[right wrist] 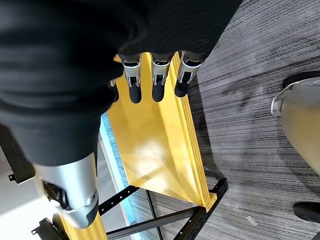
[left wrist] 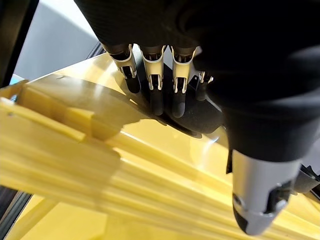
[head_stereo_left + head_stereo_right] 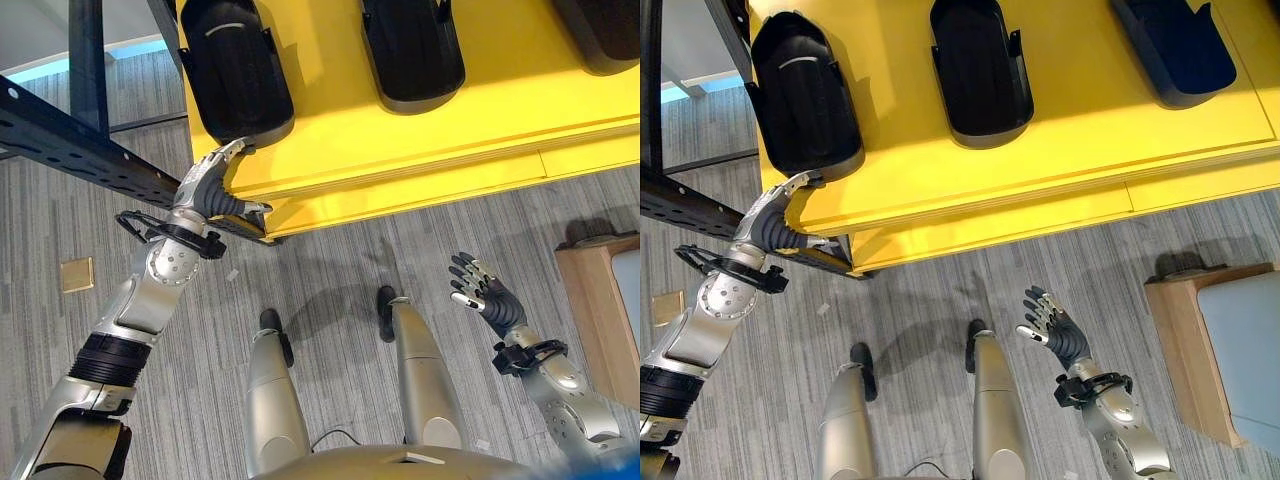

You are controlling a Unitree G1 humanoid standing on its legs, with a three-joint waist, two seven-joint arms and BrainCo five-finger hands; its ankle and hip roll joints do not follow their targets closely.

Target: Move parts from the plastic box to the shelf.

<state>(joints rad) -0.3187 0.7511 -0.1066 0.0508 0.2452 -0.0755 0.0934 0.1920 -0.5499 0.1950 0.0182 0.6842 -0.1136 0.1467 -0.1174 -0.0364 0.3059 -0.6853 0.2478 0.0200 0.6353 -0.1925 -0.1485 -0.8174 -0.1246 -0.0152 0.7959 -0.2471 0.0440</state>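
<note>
The left hand [image 3: 212, 178] reaches up to the front edge of the yellow shelf [image 3: 420, 150], its fingers [image 2: 156, 95] extended and relaxed, their tips touching the near end of a black part [image 3: 232, 72] that lies on the shelf just past them. Two more black parts [image 3: 978, 68] lie on the shelf farther toward the right hand's side. The right hand [image 3: 1055, 330] hangs over the grey carpet floor [image 3: 940, 290], well apart from the shelf, fingers spread and holding nothing.
</note>
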